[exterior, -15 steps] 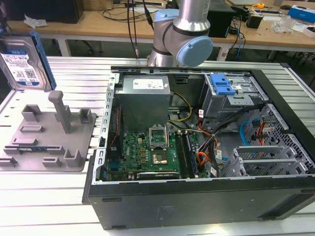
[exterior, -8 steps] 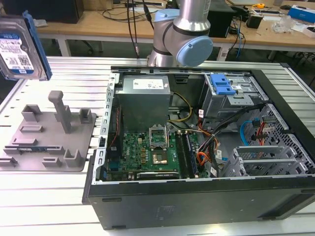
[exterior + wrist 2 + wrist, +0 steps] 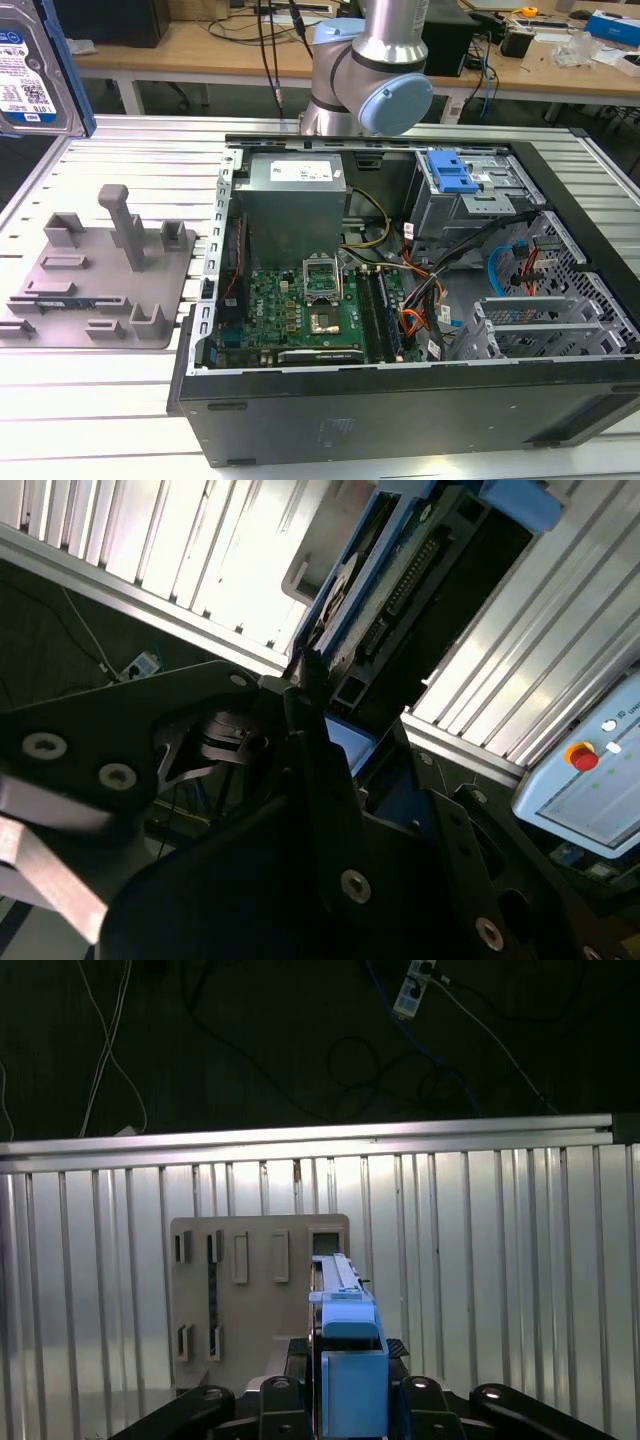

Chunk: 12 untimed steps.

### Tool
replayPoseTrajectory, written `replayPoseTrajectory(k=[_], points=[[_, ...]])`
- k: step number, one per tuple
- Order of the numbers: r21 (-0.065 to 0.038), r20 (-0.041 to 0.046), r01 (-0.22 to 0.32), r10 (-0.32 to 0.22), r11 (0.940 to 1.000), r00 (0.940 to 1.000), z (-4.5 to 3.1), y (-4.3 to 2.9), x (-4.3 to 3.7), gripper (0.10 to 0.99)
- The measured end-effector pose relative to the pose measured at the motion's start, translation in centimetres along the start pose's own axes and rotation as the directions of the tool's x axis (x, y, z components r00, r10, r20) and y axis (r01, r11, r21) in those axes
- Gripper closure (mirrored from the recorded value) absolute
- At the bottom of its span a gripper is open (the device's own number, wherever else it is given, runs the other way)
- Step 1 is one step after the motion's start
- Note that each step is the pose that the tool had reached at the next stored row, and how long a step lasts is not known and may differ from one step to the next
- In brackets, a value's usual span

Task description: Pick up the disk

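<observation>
The disk (image 3: 30,70) is seen at the upper left of the exterior view, lifted well above the ribbed metal surface (image 3: 110,400), its white-and-blue label facing the camera and a blue bracket running along its edge. In the first wrist view, at the lower centre, the disk (image 3: 345,1360) is shown edge-on, clamped between the dark fingers (image 3: 275,1405) of the end effector (image 3: 345,1410), which is clenched on it. In the second wrist view the disk (image 3: 400,590) is seen in the upper middle with its connector edge exposed, held at the tip of the end effector (image 3: 320,695). Below the disk, the grey holder tray (image 3: 100,275) with its posts is seen lying on the surface, at centre left of the exterior view, just beside the open computer case (image 3: 420,300). The tray (image 3: 255,1300) is also visible in the first wrist view, beyond the held disk.
</observation>
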<state>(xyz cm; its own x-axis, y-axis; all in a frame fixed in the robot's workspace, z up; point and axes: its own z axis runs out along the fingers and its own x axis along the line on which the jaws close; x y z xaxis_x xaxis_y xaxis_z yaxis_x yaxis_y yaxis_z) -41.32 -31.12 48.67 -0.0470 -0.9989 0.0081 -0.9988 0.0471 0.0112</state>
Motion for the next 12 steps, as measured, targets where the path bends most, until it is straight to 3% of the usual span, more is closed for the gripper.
replayPoseTrajectory(k=[12], points=[[0.0,0.0,0.0,0.0,1.0,1.0,-0.01,0.0,0.0,0.718]])
